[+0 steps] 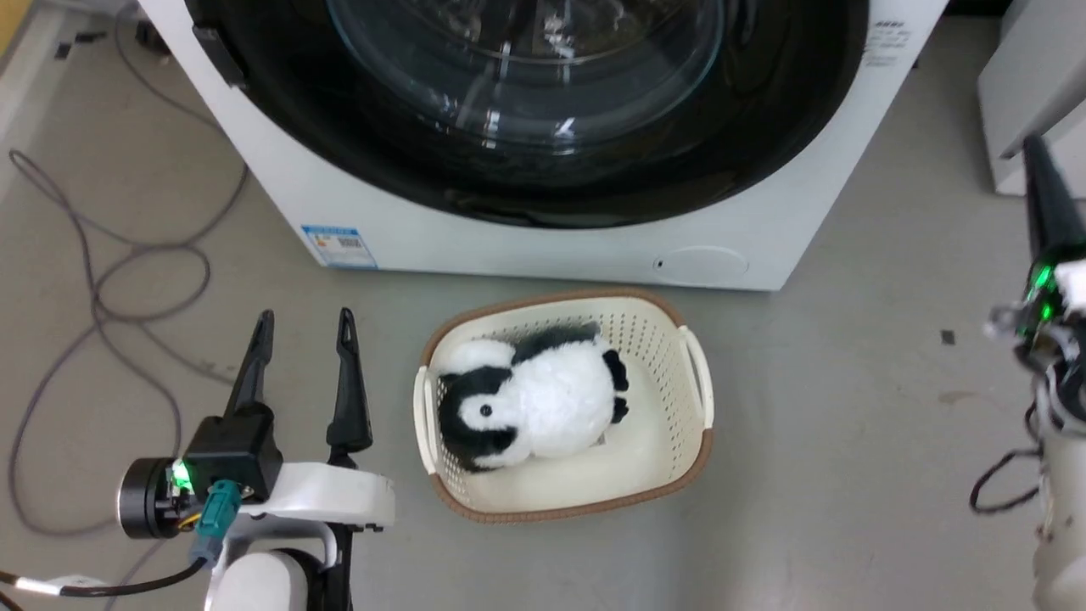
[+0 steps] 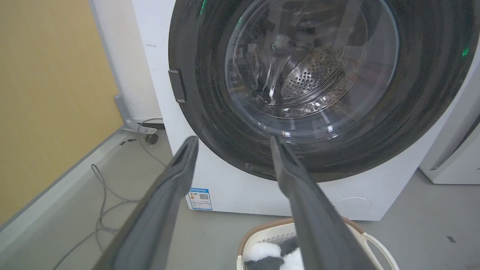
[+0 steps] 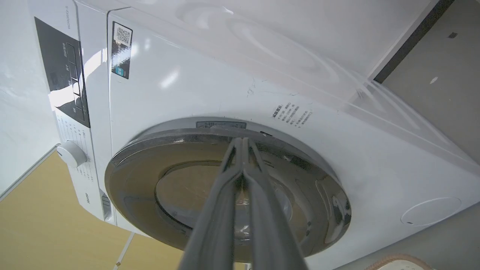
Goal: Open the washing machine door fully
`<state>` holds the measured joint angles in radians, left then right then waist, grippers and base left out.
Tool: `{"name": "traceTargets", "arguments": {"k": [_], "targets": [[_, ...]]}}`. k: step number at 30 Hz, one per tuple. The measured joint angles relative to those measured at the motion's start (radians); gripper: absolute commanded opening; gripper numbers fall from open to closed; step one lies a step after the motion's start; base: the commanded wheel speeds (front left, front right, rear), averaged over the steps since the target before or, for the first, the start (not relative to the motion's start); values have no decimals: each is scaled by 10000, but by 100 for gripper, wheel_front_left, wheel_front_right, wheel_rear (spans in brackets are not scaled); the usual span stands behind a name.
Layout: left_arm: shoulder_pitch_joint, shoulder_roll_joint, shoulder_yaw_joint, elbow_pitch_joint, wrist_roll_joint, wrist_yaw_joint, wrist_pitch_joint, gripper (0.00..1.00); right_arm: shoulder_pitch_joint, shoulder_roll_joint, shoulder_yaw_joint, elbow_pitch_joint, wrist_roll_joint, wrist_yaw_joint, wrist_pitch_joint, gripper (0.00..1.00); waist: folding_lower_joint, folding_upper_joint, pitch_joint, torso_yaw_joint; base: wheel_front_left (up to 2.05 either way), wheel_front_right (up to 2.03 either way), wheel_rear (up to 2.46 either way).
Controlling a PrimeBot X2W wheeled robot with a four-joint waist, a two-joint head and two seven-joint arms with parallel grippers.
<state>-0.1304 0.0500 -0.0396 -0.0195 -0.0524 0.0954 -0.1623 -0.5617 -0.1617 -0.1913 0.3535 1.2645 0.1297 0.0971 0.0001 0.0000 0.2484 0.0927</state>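
Observation:
The washing machine (image 1: 551, 246) stands at the top of the head view, a big white box with a blue label low on its front. Its door (image 1: 764, 110), a glossy black rim around clear glass, stands slightly ajar. A black latch tab (image 2: 177, 85) sits on the door's left edge. My left gripper (image 1: 305, 318) is open and holds nothing, low on the left, short of the machine; it is also visible as (image 2: 234, 139). My right gripper (image 3: 243, 140) is shut on nothing, its tips pointing at the door's rim (image 3: 225, 131); in the head view its dark finger (image 1: 1048, 204) rises at the right edge.
A cream laundry basket (image 1: 697, 378) with a black-and-white penguin plush (image 1: 543, 395) stands on the floor in front of the machine. Grey cables (image 1: 102, 280) loop over the floor on the left. Another white appliance (image 1: 1031, 85) stands at the right, and a yellow wall (image 2: 48, 93) on the left.

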Motion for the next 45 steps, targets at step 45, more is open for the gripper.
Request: {"name": "traceTargets", "arguments": {"k": [45], "targets": [[-1189, -2, 21, -268, -305, 525, -940, 100, -5442, -1783, 2284, 3731, 3333, 0, 2750, 0, 0, 0, 2197, 938, 0, 0, 0]]}}
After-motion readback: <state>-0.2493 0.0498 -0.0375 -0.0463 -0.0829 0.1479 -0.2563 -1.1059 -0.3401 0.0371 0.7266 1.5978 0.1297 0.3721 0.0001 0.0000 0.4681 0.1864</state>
